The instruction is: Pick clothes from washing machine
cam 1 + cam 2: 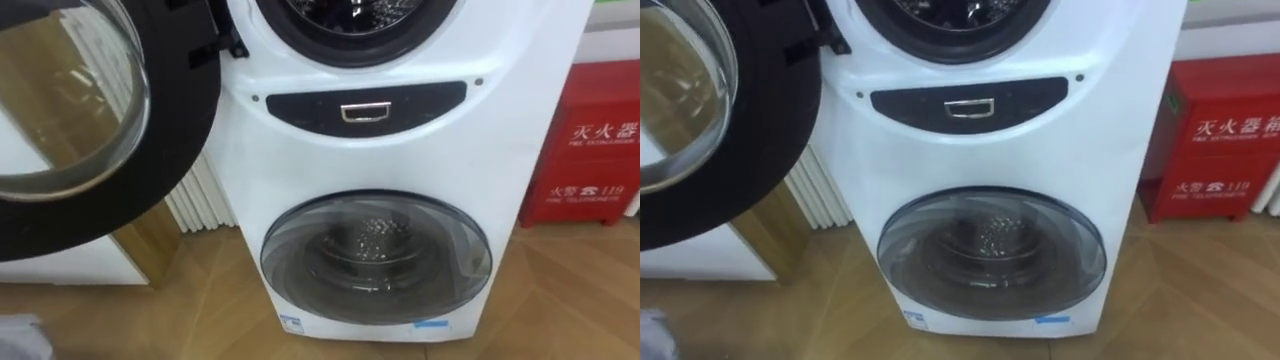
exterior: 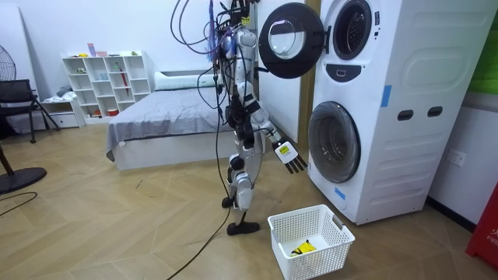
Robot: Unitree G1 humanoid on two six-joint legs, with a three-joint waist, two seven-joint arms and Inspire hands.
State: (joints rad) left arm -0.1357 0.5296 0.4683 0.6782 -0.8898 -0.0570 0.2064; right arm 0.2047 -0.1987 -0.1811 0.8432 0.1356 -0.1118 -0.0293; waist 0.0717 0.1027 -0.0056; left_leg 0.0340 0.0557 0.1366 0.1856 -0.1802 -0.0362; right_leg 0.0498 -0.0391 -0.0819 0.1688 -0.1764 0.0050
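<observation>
I stand facing a white stacked washing machine (image 1: pixel 400 150). Its upper door (image 1: pixel 90 110) hangs open to my left, and the dark upper drum opening (image 1: pixel 340 20) sits at the top edge, with no clothes visible inside. The lower door (image 1: pixel 375 258) is closed over an empty-looking drum. In the room view my right hand (image 2: pixel 288 153) reaches forward and low toward the machine with straight fingers and holds nothing. A pale blur at the eye view's bottom left corner (image 1: pixel 20 338) appears to be a corner of the bed. A white laundry basket (image 2: pixel 336 233) on the floor holds a small yellow piece (image 2: pixel 303 247).
A red fire extinguisher box (image 1: pixel 595 150) stands right of the machine. A white radiator (image 1: pixel 200 205) and a wood-edged panel (image 1: pixel 150 245) are on its left. Behind me and to my left are a bed (image 2: pixel 163 117), a white shelf unit (image 2: pixel 105 82) and a floor fan (image 2: pixel 15 175).
</observation>
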